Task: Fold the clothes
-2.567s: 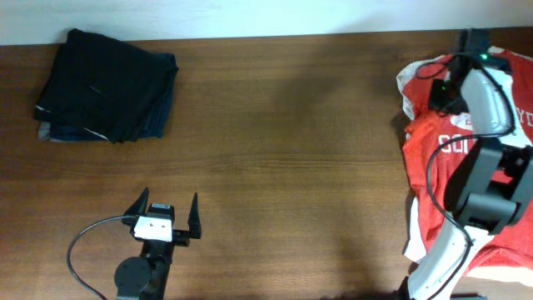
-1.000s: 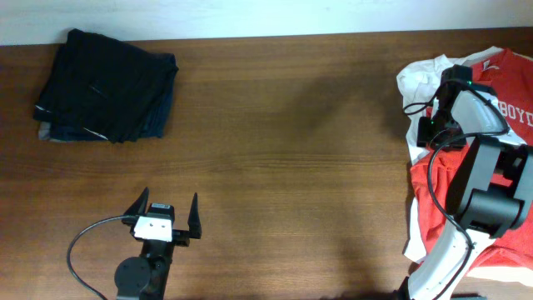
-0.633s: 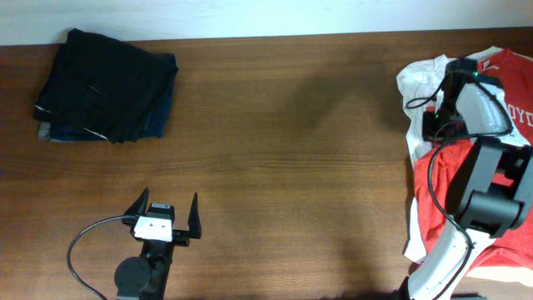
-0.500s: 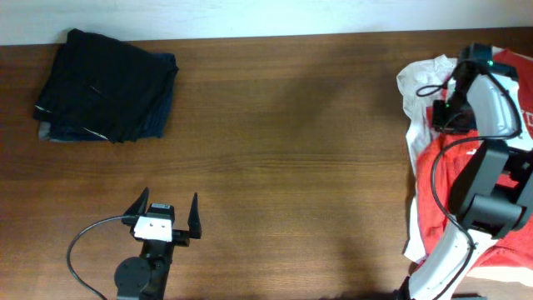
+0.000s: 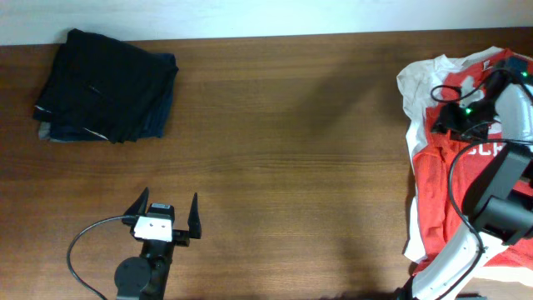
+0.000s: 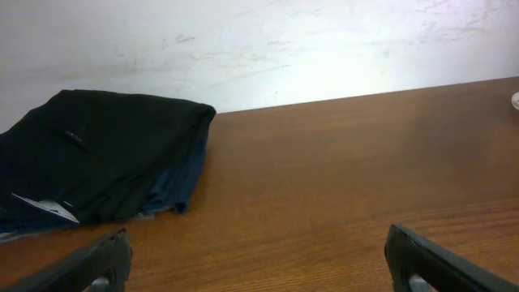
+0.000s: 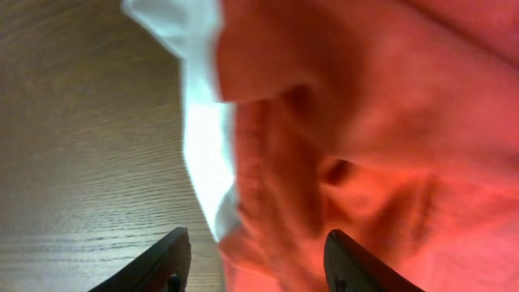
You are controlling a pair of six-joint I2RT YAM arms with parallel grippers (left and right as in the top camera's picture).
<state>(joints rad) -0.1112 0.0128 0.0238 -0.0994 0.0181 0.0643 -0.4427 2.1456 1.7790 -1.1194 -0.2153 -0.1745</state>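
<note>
The clothes lie heaped at the table's right edge: an orange-red T-shirt [image 5: 437, 192] with white lettering, and under it a white shirt [image 5: 411, 83] showing along its left side. My right gripper [image 5: 441, 122] hovers low over the heap's upper part. In the right wrist view its jaws stand apart, open, with rumpled red fabric [image 7: 365, 122] and a white strip [image 7: 203, 138] close beneath them. My left gripper [image 5: 169, 215] rests near the front left of the table, wide open with nothing between its fingers [image 6: 97, 264].
A folded pile of dark clothes [image 5: 108, 86] sits at the back left corner, also ahead of the left gripper in its wrist view [image 6: 97, 166]. Bare brown tabletop [image 5: 291, 158] spans the middle. A pale wall [image 6: 284, 49] runs behind the table.
The right arm moved slightly toward the front over the heap, and its jaws closed briefly and stand apart again. Red fabric now covers less of the white shirt. The left arm has not moved.
</note>
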